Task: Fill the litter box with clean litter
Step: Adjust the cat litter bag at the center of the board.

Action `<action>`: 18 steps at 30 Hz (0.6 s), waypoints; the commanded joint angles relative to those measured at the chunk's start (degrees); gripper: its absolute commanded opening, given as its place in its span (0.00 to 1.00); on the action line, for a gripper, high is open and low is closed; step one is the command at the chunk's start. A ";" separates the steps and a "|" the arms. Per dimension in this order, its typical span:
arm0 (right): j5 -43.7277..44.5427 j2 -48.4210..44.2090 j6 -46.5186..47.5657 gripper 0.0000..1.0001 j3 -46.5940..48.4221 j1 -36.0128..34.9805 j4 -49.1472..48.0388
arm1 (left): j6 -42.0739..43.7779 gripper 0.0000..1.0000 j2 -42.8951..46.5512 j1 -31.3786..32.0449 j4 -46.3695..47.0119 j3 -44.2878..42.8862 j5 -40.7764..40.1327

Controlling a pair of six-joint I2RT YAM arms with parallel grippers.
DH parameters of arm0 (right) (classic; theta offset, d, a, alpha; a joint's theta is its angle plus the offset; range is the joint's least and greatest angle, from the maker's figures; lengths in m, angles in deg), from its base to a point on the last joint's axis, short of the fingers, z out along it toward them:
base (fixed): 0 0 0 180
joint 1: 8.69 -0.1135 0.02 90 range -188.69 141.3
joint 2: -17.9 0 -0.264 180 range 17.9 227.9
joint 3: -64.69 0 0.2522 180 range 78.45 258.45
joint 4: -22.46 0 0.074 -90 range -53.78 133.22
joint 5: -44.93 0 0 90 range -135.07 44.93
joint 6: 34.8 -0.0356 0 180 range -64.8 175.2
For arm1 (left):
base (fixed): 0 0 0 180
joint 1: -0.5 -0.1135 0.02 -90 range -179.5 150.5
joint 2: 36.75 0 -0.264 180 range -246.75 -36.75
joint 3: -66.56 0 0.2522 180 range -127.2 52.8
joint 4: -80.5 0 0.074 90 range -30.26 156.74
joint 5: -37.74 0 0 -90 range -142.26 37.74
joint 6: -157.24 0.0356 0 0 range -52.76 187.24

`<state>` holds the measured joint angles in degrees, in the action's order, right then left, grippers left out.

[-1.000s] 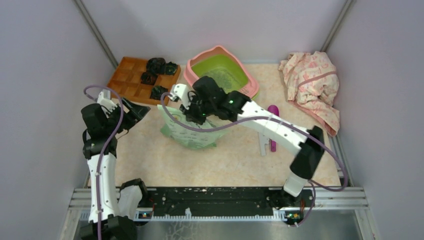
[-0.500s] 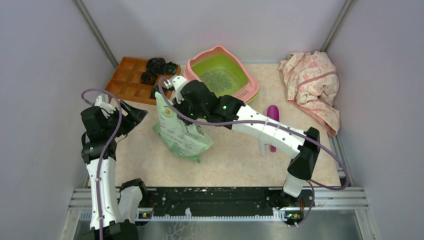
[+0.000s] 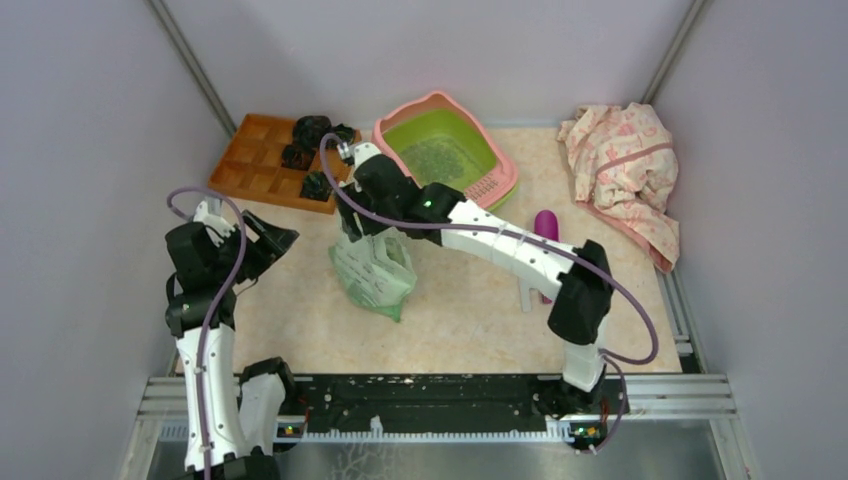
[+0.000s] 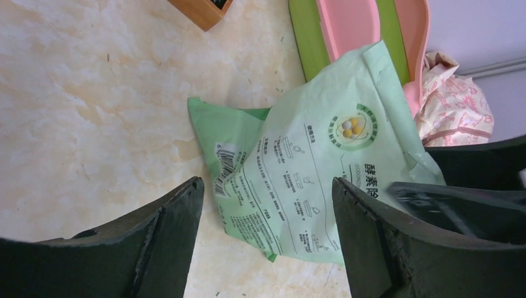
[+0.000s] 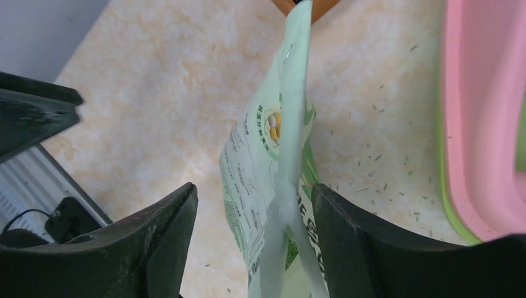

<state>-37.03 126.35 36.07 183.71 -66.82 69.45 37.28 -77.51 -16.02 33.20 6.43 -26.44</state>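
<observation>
The litter box [image 3: 445,148] is set at the back of the table [image 3: 470,315], with litter [image 3: 432,158] lying in its green basin. Near its front, the pale green bag [image 3: 372,270] is stood upright between the spread fingers of the right gripper [image 5: 251,194]. The left gripper [image 4: 267,185] is held apart, off to the left.

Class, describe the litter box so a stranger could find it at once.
Look to the far edge of the table. There sits the litter box, between a wooden tray and a crumpled cloth. Only it is a lime green basin with a pink rim.
</observation>
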 commanded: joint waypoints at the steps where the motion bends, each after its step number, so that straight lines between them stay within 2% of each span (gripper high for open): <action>1: 0.72 -13.98 1.46 0.68 -2.07 2.64 -6.51 | -1.08 0.81 2.27 -0.17 -0.71 2.21 1.18; 4: -0.02 -23.40 0.10 0.68 -10.02 9.16 -8.34 | -2.19 0.79 3.30 -0.16 0.03 4.38 1.56; 6: -1.10 -27.00 -0.54 0.69 -14.81 14.67 -8.91 | -2.61 0.76 3.24 -0.10 0.58 5.81 1.70; 7: -2.38 -27.61 -0.62 0.66 -16.53 17.40 -8.48 | -2.69 0.73 2.94 -0.13 0.71 6.37 1.64; 10: -7.72 -26.98 -0.64 0.47 -21.02 22.65 -8.35 | -2.45 0.53 1.39 -0.11 1.62 7.66 1.33; 11: -10.01 -26.66 -0.46 0.44 -22.42 22.98 -9.17 | -1.95 0.45 0.59 -0.08 1.72 7.65 1.04; 13: -13.14 -25.47 -0.73 0.41 -24.64 23.14 -10.63 | -1.05 0.37 -1.10 0.22 1.51 7.04 0.02; 15: -16.78 -23.60 -1.39 0.40 -26.35 23.15 -11.91 | -0.81 0.37 -2.39 2.43 0.89 5.71 -2.79; 18: -21.07 -20.71 -1.65 0.37 -28.02 23.16 -13.60 | -2.62 0.40 -5.47 12.31 0.12 2.73 -12.33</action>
<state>-49.25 102.48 35.46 157.43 -43.15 59.16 35.47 -80.50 -12.72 33.22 13.25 -29.28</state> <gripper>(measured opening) 0.383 0.381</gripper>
